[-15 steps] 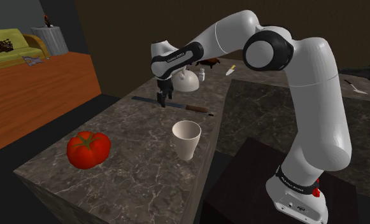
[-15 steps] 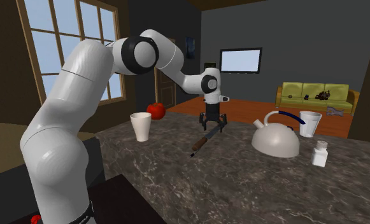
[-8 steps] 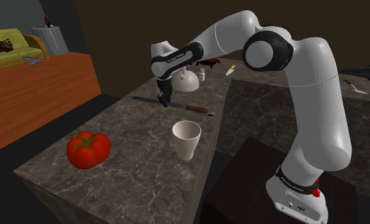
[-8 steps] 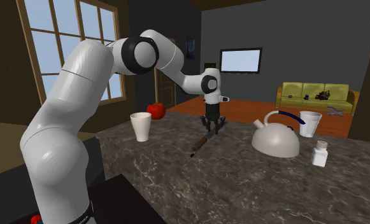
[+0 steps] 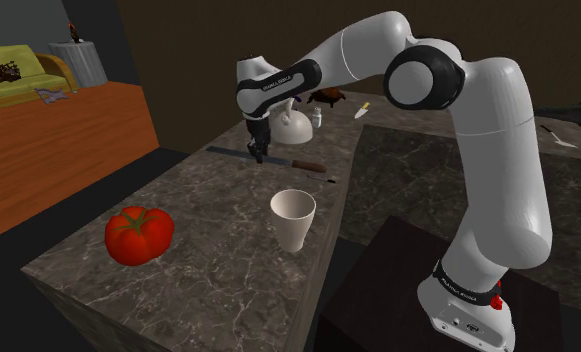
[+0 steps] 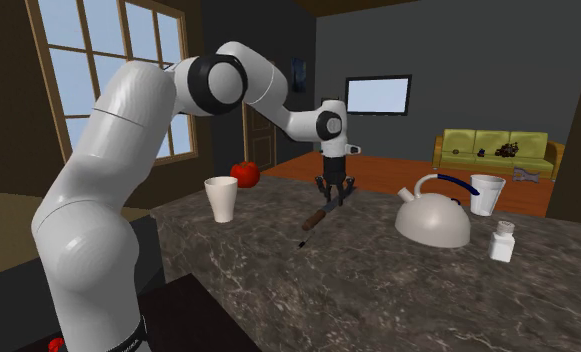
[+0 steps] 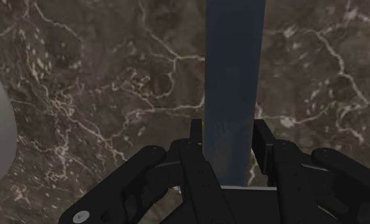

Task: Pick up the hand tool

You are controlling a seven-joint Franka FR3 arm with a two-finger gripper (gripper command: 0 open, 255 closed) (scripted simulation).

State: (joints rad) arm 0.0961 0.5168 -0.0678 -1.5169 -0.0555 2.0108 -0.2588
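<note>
Dark veined countertop (image 7: pixel 81 76) | jaws narrow, clamping hand tool (image 7: pixel 234 76) by blue blade

Kettle (image 6: pixel 433 220) near tool (image 6: pixel 335 196), second exterior view's right; cup (image 5: pixel 293 218), tomato (image 5: pixel 138 235) well apart; bare counter (image 5: pixel 218 262) between.

The hand tool (image 5: pixel 286 162), a long flat dark-blue blade with a brown handle, stretches across the marbled counter (image 5: pixel 208 265), upper centre.

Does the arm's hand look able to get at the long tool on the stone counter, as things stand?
Most likely yes. The hand sits astride the tool, its two fingers pressed against either side of the blue-grey blade, and nothing stands between them and it.
</note>
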